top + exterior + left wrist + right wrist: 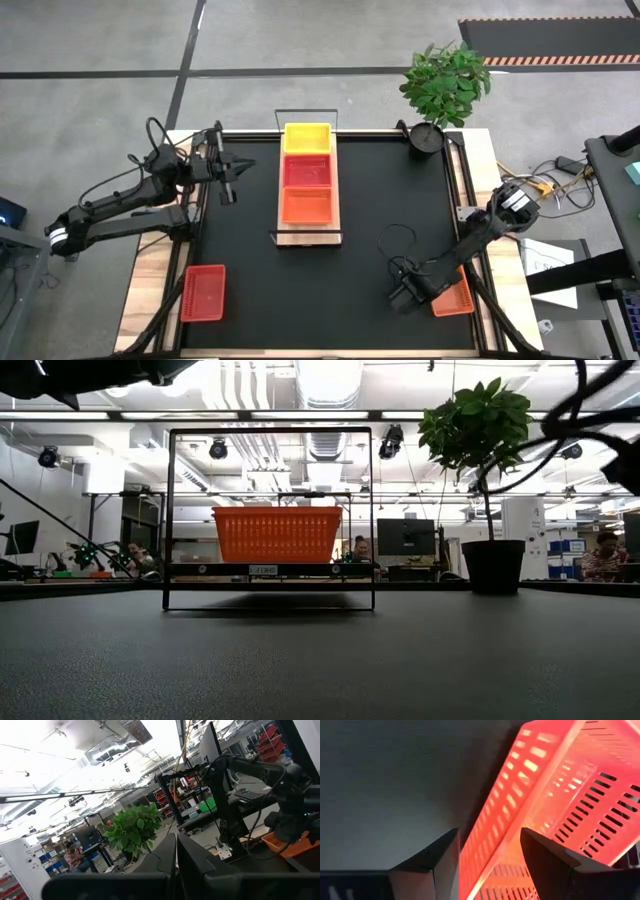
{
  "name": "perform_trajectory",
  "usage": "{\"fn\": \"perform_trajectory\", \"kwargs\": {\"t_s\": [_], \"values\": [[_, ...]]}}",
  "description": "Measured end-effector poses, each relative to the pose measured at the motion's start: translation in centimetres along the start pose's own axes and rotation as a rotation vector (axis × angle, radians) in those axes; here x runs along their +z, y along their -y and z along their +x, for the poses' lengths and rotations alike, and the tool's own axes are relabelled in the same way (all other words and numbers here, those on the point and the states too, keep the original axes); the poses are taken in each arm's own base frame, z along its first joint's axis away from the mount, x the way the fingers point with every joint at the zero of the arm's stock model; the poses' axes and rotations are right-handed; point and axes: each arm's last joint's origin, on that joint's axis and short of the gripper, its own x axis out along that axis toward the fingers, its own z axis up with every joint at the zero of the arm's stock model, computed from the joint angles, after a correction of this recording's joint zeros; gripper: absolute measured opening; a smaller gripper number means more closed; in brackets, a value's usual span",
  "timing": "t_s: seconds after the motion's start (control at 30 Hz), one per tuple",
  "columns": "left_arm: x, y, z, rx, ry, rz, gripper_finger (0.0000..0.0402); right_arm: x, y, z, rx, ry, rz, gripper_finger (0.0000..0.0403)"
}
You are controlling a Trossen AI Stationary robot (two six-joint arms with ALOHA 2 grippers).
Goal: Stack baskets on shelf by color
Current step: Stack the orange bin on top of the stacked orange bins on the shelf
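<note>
Black mat (pixel 380 200) covers the table nearest my cameras; my right gripper (pixel 487 857), fingers apart, straddles an orange basket's (pixel 560 805) wall at its front right edge, with a red basket (pixel 203 293) front left. Mid-mat, the shelf (pixel 308 238) holds orange, red and yellow baskets in a row. Beyond: potted plant (pixel 443 85), left gripper (pixel 228 180) raised with fingers together, then workshop desks where people sit.

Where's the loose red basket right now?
In the high view, the red basket lies at the table's near-left corner, on the mat's edge, well away from the left gripper.
</note>
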Motion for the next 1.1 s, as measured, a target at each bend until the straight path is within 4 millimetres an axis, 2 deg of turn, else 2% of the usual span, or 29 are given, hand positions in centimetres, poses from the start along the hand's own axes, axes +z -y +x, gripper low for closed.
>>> {"fn": "perform_trajectory", "kwargs": {"t_s": [0.17,0.43,0.63,0.8,1.0,1.1], "values": [[-0.2,0.0,0.1,-0.003,-0.008,0.0,0.0,0.4,0.4,0.9,-0.027,0.003,0.007,0.0162],[-0.7,0.1,0.5,-0.014,-0.031,-0.014,0.0,0.3,0.2,0.7,-0.008,0.002,-0.106,0.0021],[-0.9,0.1,0.7,-0.017,-0.039,-0.019,0.0,0.6,-0.4,-0.7,0.03,-0.005,-0.171,0.0009],[-0.9,0.0,0.8,-0.015,-0.032,-0.017,0.0,1.6,-0.7,-3.4,0.037,0.037,-0.259,0.0009],[-1.0,0.0,0.9,-0.016,-0.035,-0.019,0.0,3.9,1.1,-8.8,-0.123,0.158,-0.311,0.0009],[-1.0,0.0,0.9,-0.016,-0.035,-0.019,0.0,5.7,1.3,-11.4,-0.066,0.255,-0.415,0.0009]]}}
